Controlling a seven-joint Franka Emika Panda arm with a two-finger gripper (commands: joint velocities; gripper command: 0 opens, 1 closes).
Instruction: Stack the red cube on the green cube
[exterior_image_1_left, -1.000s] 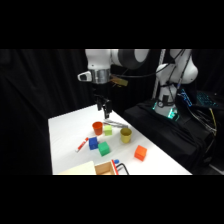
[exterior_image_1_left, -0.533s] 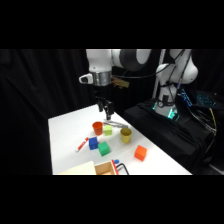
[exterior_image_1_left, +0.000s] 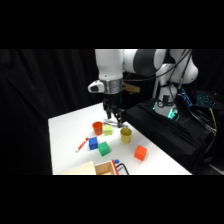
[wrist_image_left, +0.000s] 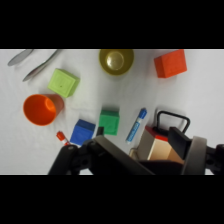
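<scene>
The gripper (exterior_image_1_left: 114, 120) hangs over the middle of the white desk (exterior_image_1_left: 65, 135), high above and to one side of the orange cup (exterior_image_1_left: 97, 128) and the pale yellow-green cube (exterior_image_1_left: 108, 130). It has slid a little toward the right of the side view since a moment ago, and it stays high up. It is wide open, and nothing shows in it. The red cube (exterior_image_1_left: 140, 153) sits alone at the lower right of the side view, well apart from the gripper; in the wrist view it is at the upper right (wrist_image_left: 170, 63). The green cube (exterior_image_1_left: 103, 148) sits lower in the middle, just beside the blue cube (exterior_image_1_left: 93, 144); in the wrist view it is near the middle (wrist_image_left: 109, 121). The olive cup (exterior_image_1_left: 125, 135) stands between the gripper and the red cube. I think the arm is only starting to head for the red cube. Picking it up is not done yet.
</scene>
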